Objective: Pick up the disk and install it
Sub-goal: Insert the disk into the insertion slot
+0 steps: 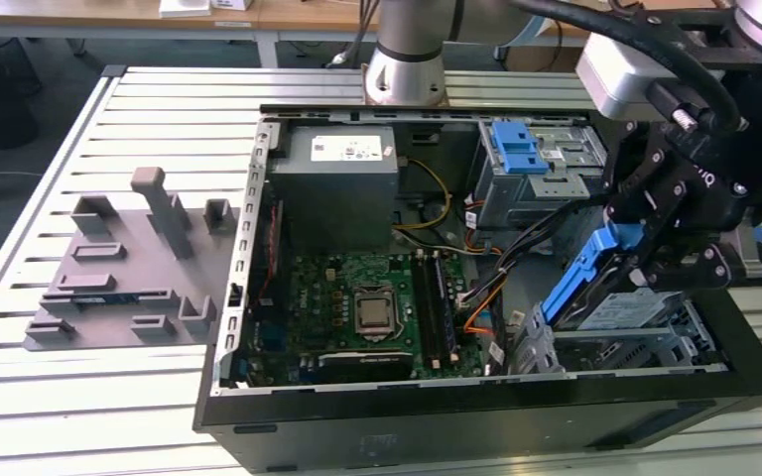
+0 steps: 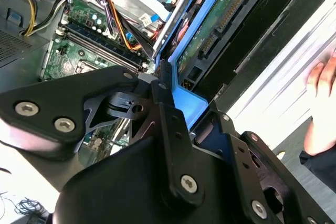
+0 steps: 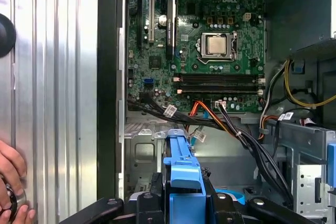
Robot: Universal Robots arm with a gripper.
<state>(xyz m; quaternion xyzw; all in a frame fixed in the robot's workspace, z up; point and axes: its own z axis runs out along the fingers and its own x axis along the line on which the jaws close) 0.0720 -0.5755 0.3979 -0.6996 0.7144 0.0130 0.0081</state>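
The pick-up part looks done: the pincer (image 1: 655, 266) is closed on the disk (image 1: 626, 312), its black fingers (image 3: 223, 203) pressed against either side of the blue frame (image 3: 184, 169), as both wrist views show. The disk hangs clear of the counter (image 1: 76, 407) and inside the open case (image 1: 487, 421), in the near corner at the exterior view's right. It is tilted steeply, with the frame's high end up by the pincer and the silver face sloping down toward the grey bay (image 1: 619, 349) beneath it. Whether its lower edge already touches the bay's metal I cannot tell. The install I judge unfinished, because the disk is not lying level in the bay and the pincer has not let go. The bundle of cables (image 3: 210, 121) runs between the board (image 1: 361, 307) and the bay, close to the disk's path but not on it. The blue-latched cage (image 1: 540, 159) stands well apart, farther back in the case. A grey fixture (image 1: 130, 268) sits on the counter at the exterior view's left, and a person's hand (image 3: 11, 182) rests on the counter beside the case wall.
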